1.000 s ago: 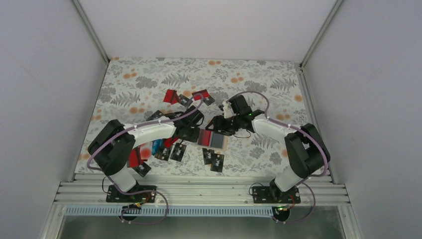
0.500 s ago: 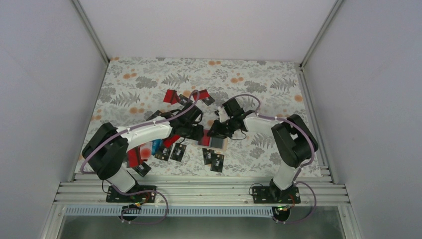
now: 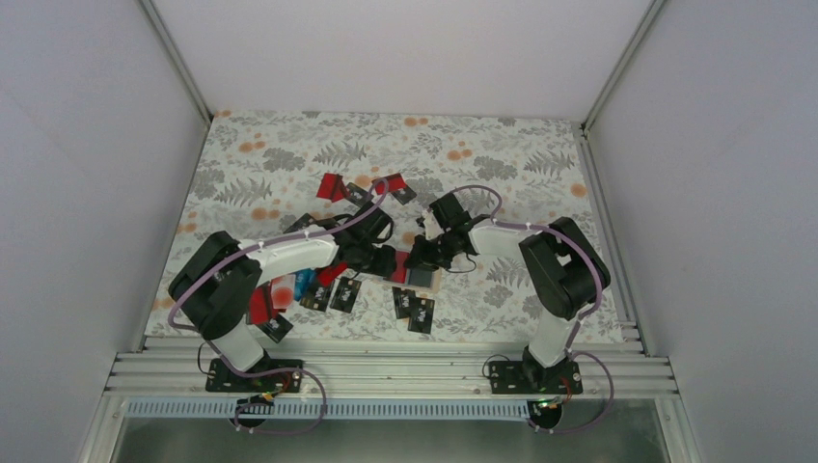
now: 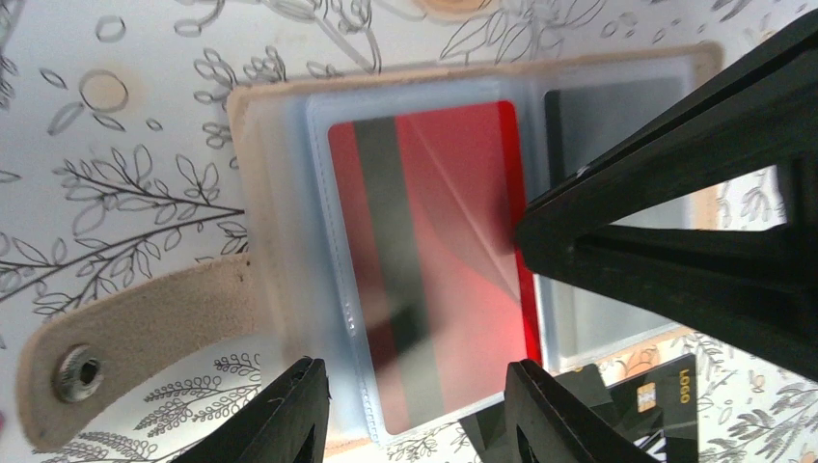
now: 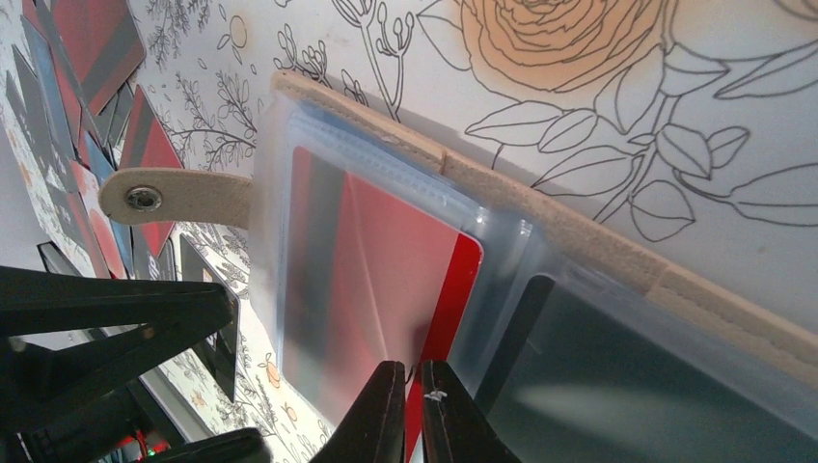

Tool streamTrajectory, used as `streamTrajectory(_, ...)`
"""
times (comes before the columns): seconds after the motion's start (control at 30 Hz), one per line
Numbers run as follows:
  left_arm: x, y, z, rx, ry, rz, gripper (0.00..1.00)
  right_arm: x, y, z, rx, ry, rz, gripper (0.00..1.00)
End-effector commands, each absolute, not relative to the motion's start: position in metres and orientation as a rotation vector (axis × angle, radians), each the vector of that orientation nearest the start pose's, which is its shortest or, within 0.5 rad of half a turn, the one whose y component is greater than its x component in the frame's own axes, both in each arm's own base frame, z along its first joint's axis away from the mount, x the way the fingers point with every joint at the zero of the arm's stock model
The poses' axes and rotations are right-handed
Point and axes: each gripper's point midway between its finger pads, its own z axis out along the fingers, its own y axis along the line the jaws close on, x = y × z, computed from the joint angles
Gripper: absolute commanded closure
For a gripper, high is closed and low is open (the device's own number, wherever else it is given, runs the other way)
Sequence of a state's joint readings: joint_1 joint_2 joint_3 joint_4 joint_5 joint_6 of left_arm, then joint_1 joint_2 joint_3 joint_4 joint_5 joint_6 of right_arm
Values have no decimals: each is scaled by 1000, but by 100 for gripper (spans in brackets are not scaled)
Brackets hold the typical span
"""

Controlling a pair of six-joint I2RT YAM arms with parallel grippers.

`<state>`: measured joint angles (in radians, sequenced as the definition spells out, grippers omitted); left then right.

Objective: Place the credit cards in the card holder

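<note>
The card holder point(image 4: 259, 183) lies open on the table, tan rim and clear pockets up; it also shows in the top view point(image 3: 434, 280) and the right wrist view point(image 5: 550, 214). A red credit card point(image 4: 434, 241) sits in its left pocket, one long edge sticking out point(image 5: 453, 289). My right gripper point(image 5: 413, 410) is shut on the clear pocket flap at that edge, and the plastic creases toward it. My left gripper point(image 4: 415, 410) is open and empty just above the card. In the top view the two grippers, left point(image 3: 384, 260) and right point(image 3: 418, 258), almost meet.
Loose cards lie around: black ones point(image 3: 345, 292) point(image 3: 415, 309) point(image 4: 661, 405), red ones point(image 3: 331, 186) point(image 3: 260, 304), a blue one point(image 3: 304, 283). The holder's snap strap point(image 4: 145, 333) sticks out to one side. The right pocket holds a dark card point(image 5: 656, 376).
</note>
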<state>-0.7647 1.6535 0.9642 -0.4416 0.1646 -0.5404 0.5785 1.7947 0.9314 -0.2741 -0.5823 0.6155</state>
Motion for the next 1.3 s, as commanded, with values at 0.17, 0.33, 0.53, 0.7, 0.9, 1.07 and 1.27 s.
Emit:
streamTrajectory(0.17,242,-280,28,352,2869,-607,50,257,284,11,-169,2934,1056,95)
streamTrajectory(0.33,241,-282,27,355,2873,-618,46,256,281,8,-163,2941,1038,96)
streamTrajectory(0.53,244,-285,32,357,2862,-629,46,254,280,5,-160,2949,1034,96)
streamTrajectory(0.7,245,-288,34,368,2858,-635,46,254,280,2,-162,2954,1031,96)
streamTrajectory(0.9,244,-292,35,375,2856,-665,46,253,280,1,-162,2957,1033,96)
streamTrajectory(1.07,243,-296,36,382,2853,-695,46,253,281,1,-166,2956,1036,96)
streamTrajectory(1.27,244,-300,42,373,2837,-723,46,253,280,0,-167,2958,1034,96)
